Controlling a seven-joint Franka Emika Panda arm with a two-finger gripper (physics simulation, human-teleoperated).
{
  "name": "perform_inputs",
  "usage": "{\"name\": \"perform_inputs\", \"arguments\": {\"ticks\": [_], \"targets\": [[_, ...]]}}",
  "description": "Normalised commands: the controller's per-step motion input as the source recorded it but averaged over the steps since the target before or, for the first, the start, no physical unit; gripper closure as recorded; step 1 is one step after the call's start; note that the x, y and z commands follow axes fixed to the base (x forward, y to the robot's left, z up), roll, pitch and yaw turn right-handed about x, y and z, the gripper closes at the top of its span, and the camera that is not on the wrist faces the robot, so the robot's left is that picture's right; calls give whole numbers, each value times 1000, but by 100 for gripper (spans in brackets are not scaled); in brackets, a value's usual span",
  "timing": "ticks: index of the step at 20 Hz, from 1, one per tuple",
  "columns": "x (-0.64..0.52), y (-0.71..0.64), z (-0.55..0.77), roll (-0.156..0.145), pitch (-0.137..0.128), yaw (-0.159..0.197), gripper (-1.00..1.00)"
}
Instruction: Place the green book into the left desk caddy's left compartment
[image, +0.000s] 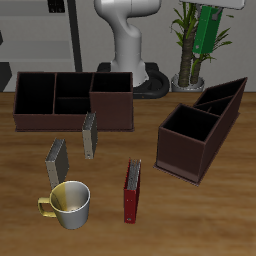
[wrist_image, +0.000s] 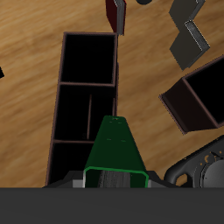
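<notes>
Clamped in the gripper (wrist_image: 109, 178), the green book (wrist_image: 115, 144) hangs high above the left desk caddy (image: 203, 125); carrying is underway, and next it must descend toward the left compartment (image: 227, 97)

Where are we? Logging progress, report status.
Gripper shut on green book. Book held high above left desk caddy, not yet inside. Nothing seen in the way.

Two dark caddies (image: 75, 98) (image: 200, 128) are carried by the wooden worktop (image: 200, 215). Two grey books (image: 90, 136) (image: 56, 160) and a red book (image: 132, 191) are stood there. A mug (image: 68, 204) is set near the front edge.
</notes>
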Motion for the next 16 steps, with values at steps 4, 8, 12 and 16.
{"name": "perform_inputs", "arguments": {"ticks": [4, 8, 12, 16], "targets": [[-133, 132, -321, 18, 39, 12, 100], [-58, 160, -313, 41, 45, 14, 100], [-131, 348, -294, 77, 60, 12, 100], [-124, 313, -112, 74, 28, 9, 100]]}}
